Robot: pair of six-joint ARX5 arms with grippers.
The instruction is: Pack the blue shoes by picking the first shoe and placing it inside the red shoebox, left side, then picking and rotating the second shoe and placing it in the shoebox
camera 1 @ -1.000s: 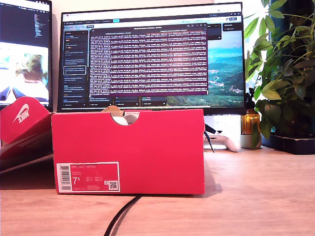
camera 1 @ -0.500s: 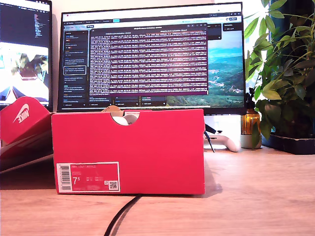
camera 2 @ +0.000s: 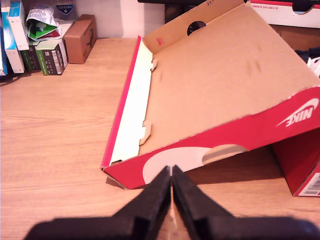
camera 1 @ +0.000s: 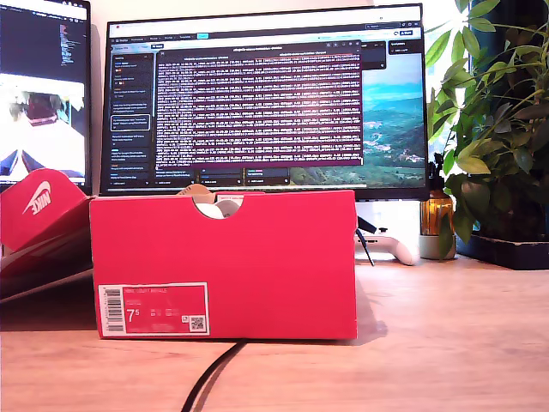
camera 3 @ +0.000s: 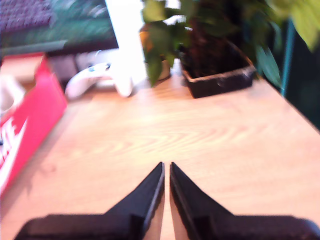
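Observation:
The red shoebox (camera 1: 223,264) stands in the middle of the exterior view, with a white label and a half-round notch in its top edge. Something pale shows through the notch. Its red lid (camera 1: 39,206) leans at the exterior view's left. The blue shoes cannot be made out for certain; only a dark-and-white sliver (camera 2: 311,60) shows past the lid. My first gripper (camera 2: 171,171) is shut on nothing, low over the table just before the lid's (camera 2: 225,90) red front edge. My second gripper (camera 3: 166,165) is shut and empty over bare wood, the shoebox (camera 3: 27,125) off to one side.
Two monitors (camera 1: 266,99) stand behind the box. A plant (camera 1: 497,129), an amber bottle (camera 1: 436,215) and a white controller (camera 1: 390,247) are at the exterior view's right. A black cable (camera 1: 210,378) runs along the table. Small cartons (camera 2: 47,42) sit beyond the lid.
Nothing on the table has moved. Only the pictures on the two monitors have changed.

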